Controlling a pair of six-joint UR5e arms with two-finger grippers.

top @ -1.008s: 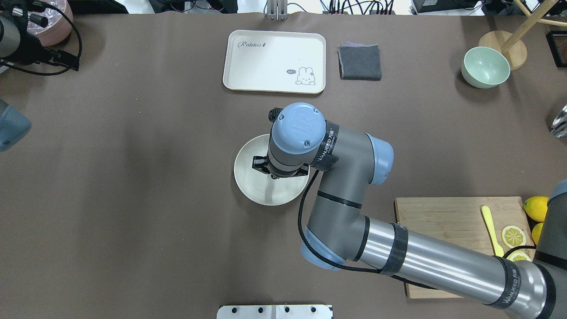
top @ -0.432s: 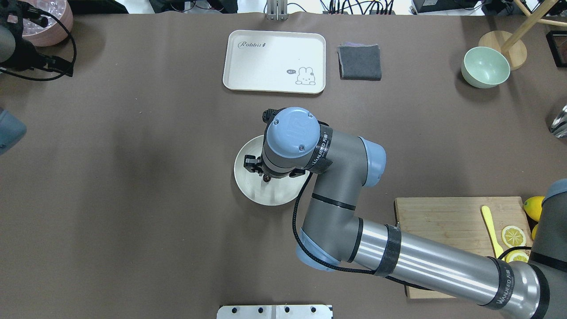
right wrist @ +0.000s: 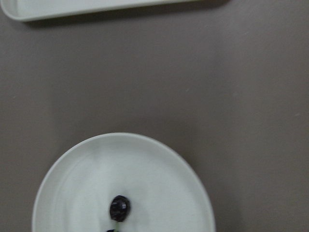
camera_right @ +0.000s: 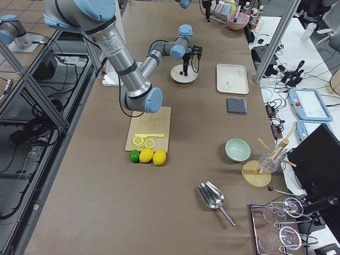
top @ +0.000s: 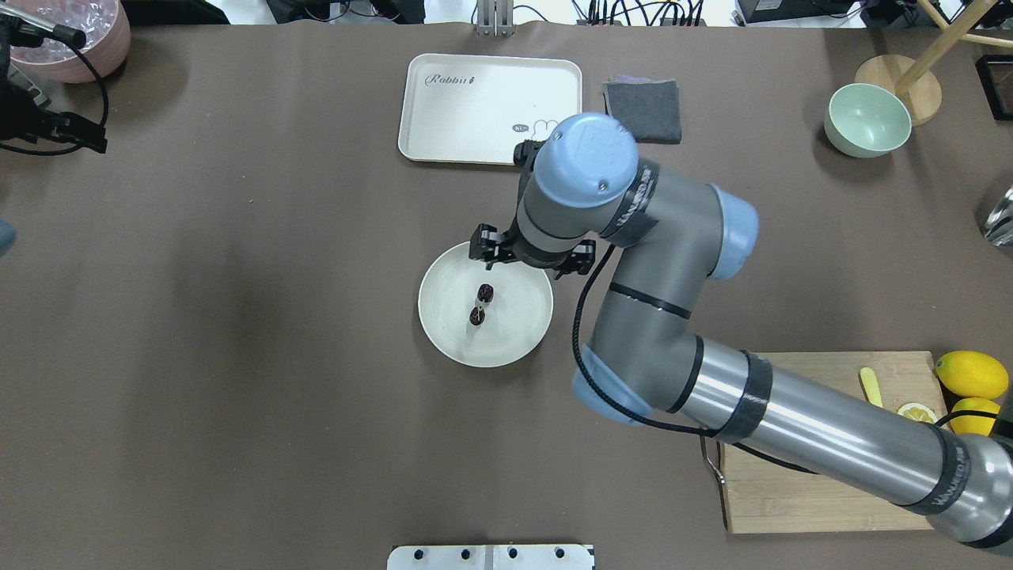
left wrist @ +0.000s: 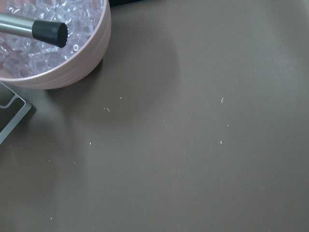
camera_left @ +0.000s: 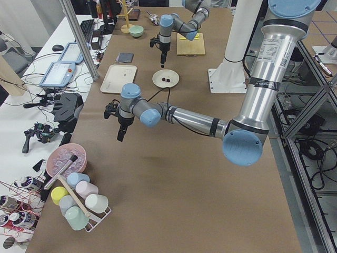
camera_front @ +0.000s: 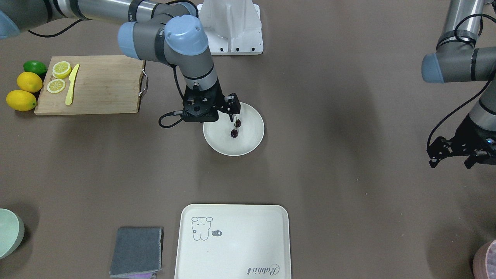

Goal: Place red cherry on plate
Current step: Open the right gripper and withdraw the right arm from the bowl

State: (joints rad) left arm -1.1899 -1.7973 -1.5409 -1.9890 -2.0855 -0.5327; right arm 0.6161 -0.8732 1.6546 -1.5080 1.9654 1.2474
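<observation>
The red cherry [top: 481, 304], a dark pair on one stem, lies free in the middle of the round cream plate [top: 434, 321]. The front view shows the same red cherry [camera_front: 236, 128] on the plate [camera_front: 250, 147]. My right gripper [top: 529, 261] hangs open over the plate's far rim, above and clear of the fruit, with nothing between its fingers. In the right wrist view one cherry [right wrist: 119, 208] sits on the plate [right wrist: 72, 174] at the bottom edge. My left gripper [camera_front: 455, 154] hovers open and empty far off at the table's left end.
A cream tray [top: 475, 111] with a drawn animal lies beyond the plate, a folded grey cloth [top: 643, 111] beside it. A pale green bowl [top: 867, 119] stands far right. A cutting board [top: 799, 380] and lemons [top: 969, 374] are near right. A pink bowl of ice [top: 71, 47] is far left.
My right gripper has opened and moved from over the plate's middle to its far rim, leaving the cherry lying on the plate. The left arm has drawn back toward the left edge.
</observation>
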